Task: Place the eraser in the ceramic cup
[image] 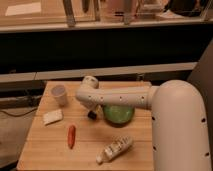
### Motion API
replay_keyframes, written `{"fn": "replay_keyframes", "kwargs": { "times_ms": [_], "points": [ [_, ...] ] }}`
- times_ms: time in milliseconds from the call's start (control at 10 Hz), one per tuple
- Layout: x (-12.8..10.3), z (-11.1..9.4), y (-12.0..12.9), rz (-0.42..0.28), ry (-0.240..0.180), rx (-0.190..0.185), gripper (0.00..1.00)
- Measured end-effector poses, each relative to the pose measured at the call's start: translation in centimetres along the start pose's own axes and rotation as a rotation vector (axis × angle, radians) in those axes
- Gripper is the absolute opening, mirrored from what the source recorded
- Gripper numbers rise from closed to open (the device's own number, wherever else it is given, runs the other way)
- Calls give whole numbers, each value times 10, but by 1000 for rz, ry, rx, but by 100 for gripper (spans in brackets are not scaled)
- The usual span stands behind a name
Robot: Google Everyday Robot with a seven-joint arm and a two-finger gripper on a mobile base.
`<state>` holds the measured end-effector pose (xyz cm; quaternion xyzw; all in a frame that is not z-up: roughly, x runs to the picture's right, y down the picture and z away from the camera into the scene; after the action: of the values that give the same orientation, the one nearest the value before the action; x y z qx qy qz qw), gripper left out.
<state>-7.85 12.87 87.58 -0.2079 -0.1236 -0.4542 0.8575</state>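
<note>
In your camera view, the claw [91,110] hangs from the smooth white jointed arm [125,97] over the pale wooden plank table [140,145]. You cannot tell whether it is spread or closed. The small black rectangular eraser [92,115] sits right at its tip; whether it is held or only touching is unclear. Up and left of the claw, apart from it, stands the plain off-white tapered ceramic cup [59,94]. Just right of the claw is a glossy round green bowl [119,115], partly covered by the arm. To the left lies a flat whitish block [52,117]. Nearer you are an orange carrot [71,136] and a toppled pale bottle [115,149].
</note>
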Motion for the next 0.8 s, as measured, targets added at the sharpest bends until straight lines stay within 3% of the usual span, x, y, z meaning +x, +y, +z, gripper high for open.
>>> {"fn": "replay_keyframes", "kwargs": {
  "times_ms": [500, 800],
  "points": [
    [15, 3, 8, 11, -15, 2, 80],
    [22, 7, 10, 4, -56, 9, 80]
  ]
}}
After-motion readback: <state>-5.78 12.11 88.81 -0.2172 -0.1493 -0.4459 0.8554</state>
